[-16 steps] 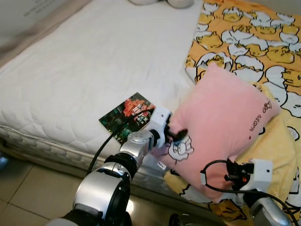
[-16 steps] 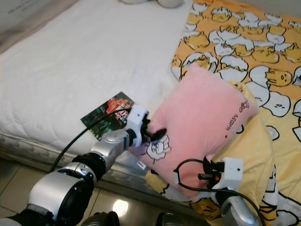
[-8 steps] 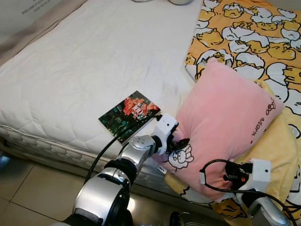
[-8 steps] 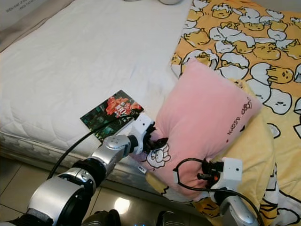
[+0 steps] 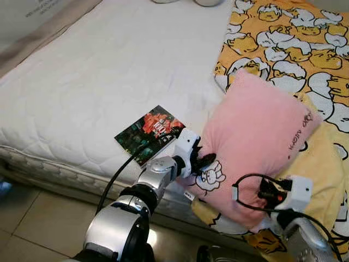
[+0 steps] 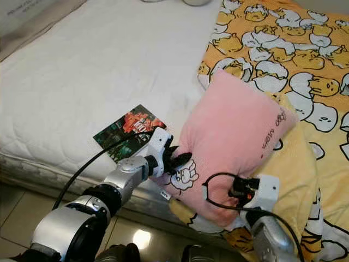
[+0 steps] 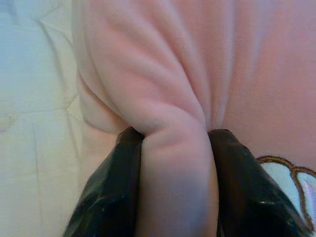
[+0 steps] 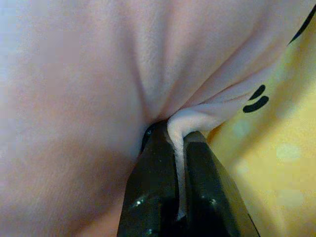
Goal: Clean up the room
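Note:
A pink pillow [image 5: 256, 143] with a white rabbit drawing is held up at the near edge of the bed, tilted, over the yellow blanket. My left gripper [image 5: 203, 160] is shut on the pillow's lower left corner; a thick fold of pink cloth [image 7: 173, 148] is pinched between its black fingers [image 7: 111, 197]. My right gripper [image 8: 173, 173] is shut on the pillow's lower right edge, with a thin seam of pink cloth squeezed between its fingers [image 8: 153, 187]. The right wrist block [image 5: 292, 188] sits just beside the pillow.
A colourful book [image 5: 150, 132] lies on the white mattress [image 5: 109, 71] beside my left wrist. A yellow duck-print blanket [image 5: 294, 38] covers the bed's right side. Tiled floor [image 5: 32, 218] runs along the bed's near edge.
Both grippers keep their hold on the pillow. It has risen slightly and tipped further back, after dipping half a second ago. The camera shifted slightly.

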{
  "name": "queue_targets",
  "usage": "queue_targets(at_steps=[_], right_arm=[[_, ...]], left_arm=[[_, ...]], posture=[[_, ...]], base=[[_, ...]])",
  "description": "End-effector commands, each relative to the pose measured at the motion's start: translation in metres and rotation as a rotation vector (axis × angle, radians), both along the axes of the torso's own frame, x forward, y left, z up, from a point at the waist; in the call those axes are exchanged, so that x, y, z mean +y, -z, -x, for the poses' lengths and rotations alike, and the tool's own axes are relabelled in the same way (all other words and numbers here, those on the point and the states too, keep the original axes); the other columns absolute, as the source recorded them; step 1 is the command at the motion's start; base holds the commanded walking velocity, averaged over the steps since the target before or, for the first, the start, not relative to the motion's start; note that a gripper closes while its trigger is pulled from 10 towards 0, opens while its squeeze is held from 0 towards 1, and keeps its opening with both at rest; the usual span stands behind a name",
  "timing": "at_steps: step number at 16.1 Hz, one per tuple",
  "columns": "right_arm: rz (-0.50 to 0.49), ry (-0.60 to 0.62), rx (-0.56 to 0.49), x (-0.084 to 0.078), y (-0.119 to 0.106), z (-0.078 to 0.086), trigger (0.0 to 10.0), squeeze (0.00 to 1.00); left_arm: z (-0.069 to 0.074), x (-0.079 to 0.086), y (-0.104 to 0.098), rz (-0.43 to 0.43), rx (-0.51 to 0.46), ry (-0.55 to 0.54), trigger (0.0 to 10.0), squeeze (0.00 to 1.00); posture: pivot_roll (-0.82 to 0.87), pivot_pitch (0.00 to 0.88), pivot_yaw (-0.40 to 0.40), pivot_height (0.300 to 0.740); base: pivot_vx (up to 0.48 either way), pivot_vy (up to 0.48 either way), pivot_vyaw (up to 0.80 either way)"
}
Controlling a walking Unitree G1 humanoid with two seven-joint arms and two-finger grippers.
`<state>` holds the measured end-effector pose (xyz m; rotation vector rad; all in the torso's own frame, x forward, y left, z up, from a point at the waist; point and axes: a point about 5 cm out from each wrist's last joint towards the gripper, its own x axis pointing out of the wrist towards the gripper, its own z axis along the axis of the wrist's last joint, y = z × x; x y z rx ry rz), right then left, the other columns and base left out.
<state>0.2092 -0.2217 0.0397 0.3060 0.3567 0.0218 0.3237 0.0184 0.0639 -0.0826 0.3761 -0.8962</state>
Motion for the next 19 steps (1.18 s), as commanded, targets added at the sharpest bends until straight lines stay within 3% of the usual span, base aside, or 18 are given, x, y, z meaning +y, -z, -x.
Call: queue_targets(at_steps=[1,2,5,7,11,14,15,17,18,19], right_arm=[[-0.016,-0.004,0.020,0.001,0.005,0.000,0.0,0.00],[-0.018,-0.008,0.027,0.001,0.011,-0.001,0.0,0.00],[-0.044,0.042,0.094,-0.006,0.034,-0.007,0.0,0.00],[-0.074,0.067,0.063,-0.009,0.029,-0.019,0.0,0.00],[-0.121,0.115,-0.206,-0.025,-0.029,-0.082,0.0,0.00],[-0.079,0.107,-0.320,-0.028,-0.063,-0.100,0.0,0.00],[-0.011,0.108,-0.332,-0.027,-0.068,-0.103,0.0,0.00],[0.094,0.088,-0.350,-0.015,-0.065,-0.103,0.0,0.00],[0.079,0.095,-0.340,-0.007,-0.059,-0.100,0.0,0.00],[0.064,0.104,-0.334,-0.003,-0.055,-0.098,0.0,0.00]], left_arm=[[0.030,-0.045,0.010,0.089,0.088,0.103,0.0,0.00],[0.027,-0.038,0.012,0.114,0.128,0.077,0.0,0.00],[0.020,-0.028,0.009,0.081,0.062,0.057,0.0,0.00],[0.014,-0.024,0.003,0.092,0.036,0.047,0.0,0.00],[-0.016,-0.003,-0.040,0.153,-0.159,0.018,0.0,0.00],[-0.039,0.018,-0.080,0.157,-0.319,-0.071,0.0,0.00],[-0.046,0.028,-0.092,0.129,-0.378,-0.126,0.0,0.00],[-0.052,0.041,-0.105,0.062,-0.471,-0.125,0.0,0.00],[-0.055,0.045,-0.107,0.043,-0.473,-0.124,2.8,0.00],[-0.056,0.046,-0.109,0.032,-0.482,-0.137,10.0,0.00]], posture=[[-0.20,0.139,0.014,0.740],[-0.19,0.133,0.019,0.740],[-0.13,0.065,0.027,0.740],[-0.12,0.033,0.033,0.740],[-0.06,0.000,0.054,0.740],[-0.06,0.000,0.054,0.740],[-0.06,0.000,0.050,0.740],[-0.06,0.000,0.051,0.740],[-0.06,0.000,0.053,0.740],[-0.06,0.000,0.056,0.740]], base=[[0.000,0.000,0.00],[0.000,0.000,0.00],[0.000,0.000,0.00],[0.000,0.000,0.00],[0.000,0.000,0.00],[0.000,0.000,0.00],[0.000,0.000,0.00],[0.000,0.000,0.00],[0.000,0.000,0.00],[0.000,0.000,0.00]])
